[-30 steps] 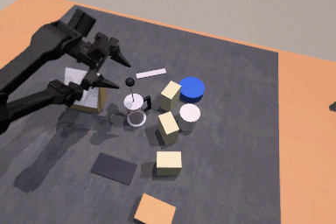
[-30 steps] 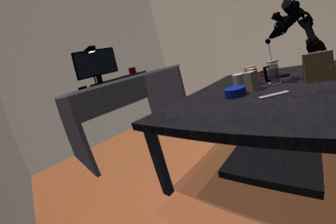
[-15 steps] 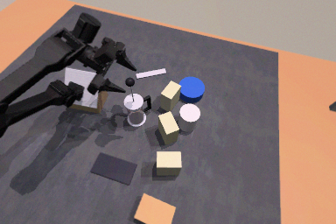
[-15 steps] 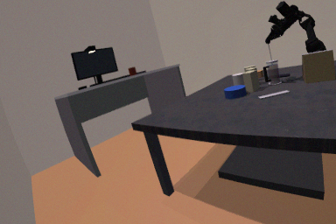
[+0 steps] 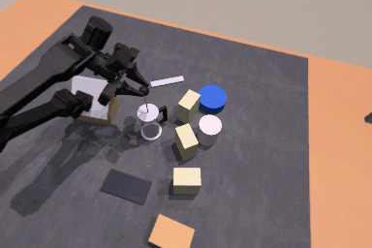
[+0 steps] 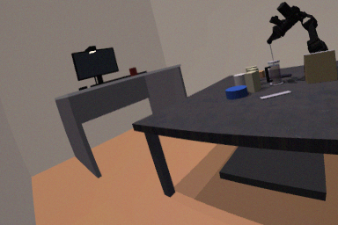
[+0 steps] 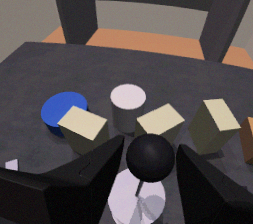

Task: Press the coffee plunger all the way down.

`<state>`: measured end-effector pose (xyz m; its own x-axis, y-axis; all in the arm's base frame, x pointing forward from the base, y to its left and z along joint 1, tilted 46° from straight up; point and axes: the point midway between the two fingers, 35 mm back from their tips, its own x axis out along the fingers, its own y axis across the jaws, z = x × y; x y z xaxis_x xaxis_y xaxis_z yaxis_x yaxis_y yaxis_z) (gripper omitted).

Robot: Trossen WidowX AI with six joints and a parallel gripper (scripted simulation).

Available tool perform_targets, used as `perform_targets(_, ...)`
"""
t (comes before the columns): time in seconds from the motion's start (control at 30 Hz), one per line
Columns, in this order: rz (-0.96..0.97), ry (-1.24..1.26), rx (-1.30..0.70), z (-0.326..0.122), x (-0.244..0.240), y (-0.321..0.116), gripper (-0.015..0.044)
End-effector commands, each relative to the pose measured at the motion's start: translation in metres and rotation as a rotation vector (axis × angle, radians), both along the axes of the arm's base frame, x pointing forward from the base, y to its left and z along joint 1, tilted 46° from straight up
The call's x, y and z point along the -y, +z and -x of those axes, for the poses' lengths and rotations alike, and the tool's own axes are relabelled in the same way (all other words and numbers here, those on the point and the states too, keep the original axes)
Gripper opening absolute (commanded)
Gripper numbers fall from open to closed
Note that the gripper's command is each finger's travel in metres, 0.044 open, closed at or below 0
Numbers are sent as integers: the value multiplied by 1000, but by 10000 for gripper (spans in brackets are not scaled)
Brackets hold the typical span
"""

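The coffee press (image 5: 145, 111) (image 6: 275, 72) (image 7: 123, 197) stands upright on the dark table, its black handle (image 5: 164, 114) towards the cream blocks. Its thin rod rises well above the lid, so the plunger is up. The black round knob (image 5: 143, 90) (image 7: 150, 157) tops the rod. My gripper (image 5: 146, 88) (image 6: 269, 41) (image 7: 150, 146) is partly closed at knob height, with one fingertip on each side of the knob. The wrist view shows narrow gaps beside the knob, so the fingers look open around it. Contact on the knob is not visible.
Cream blocks (image 5: 187, 177) (image 7: 216, 125), a white cylinder (image 5: 209, 126) (image 7: 128, 102) and a blue disc (image 5: 212, 97) (image 6: 237, 91) stand beyond the handle. A pale strip (image 5: 168, 81), a dark flat slab (image 5: 126, 186), an orange block (image 5: 171, 232) and a slanted box (image 5: 94, 114) (image 6: 320, 67) lie around.
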<state>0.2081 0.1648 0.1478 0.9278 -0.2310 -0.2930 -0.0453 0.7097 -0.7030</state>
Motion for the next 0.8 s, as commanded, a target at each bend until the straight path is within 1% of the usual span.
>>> perform_targets(0.0, 6, 0, 2, 0, 1, 0, 119)
perform_targets(0.3, 6, -1, 1, 0, 2, -2, 119)
perform_targets(0.77, 3, -5, -10, -6, 13, -19, 119)
